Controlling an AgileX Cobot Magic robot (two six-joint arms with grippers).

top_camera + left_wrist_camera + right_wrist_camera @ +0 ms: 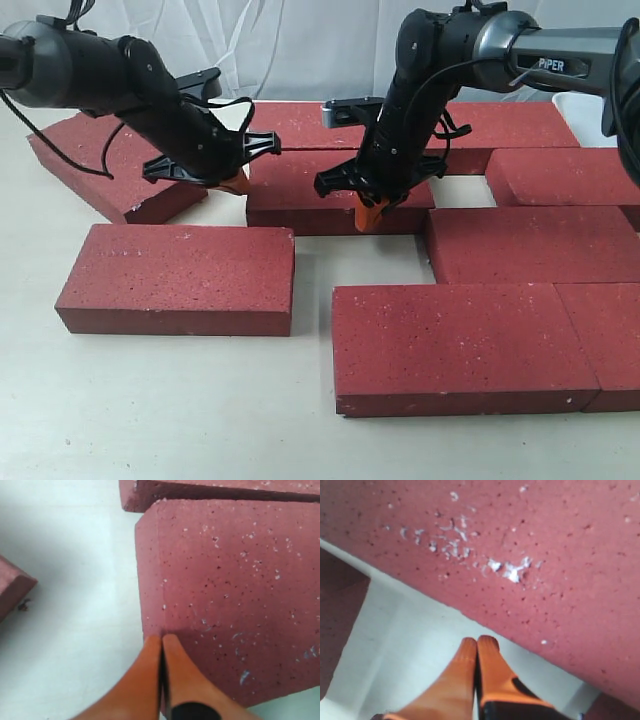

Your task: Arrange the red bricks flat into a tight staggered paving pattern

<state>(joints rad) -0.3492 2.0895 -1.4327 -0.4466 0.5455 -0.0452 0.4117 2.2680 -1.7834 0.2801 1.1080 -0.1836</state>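
Both arms (150, 95) (405, 120) low, jaws seemingly together.

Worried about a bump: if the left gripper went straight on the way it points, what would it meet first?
The red brick right ahead: the left gripper, jaws shut, points at its near edge and seems to touch it, depth unclear.

Rightmost red bricks (606, 340) cut off by frame edge.

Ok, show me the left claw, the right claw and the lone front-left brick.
left claw (236, 184), exterior view, between its orange tips.
right claw (370, 214), exterior view, between its orange tips.
lone brick (180, 262), exterior view, middle of top face.
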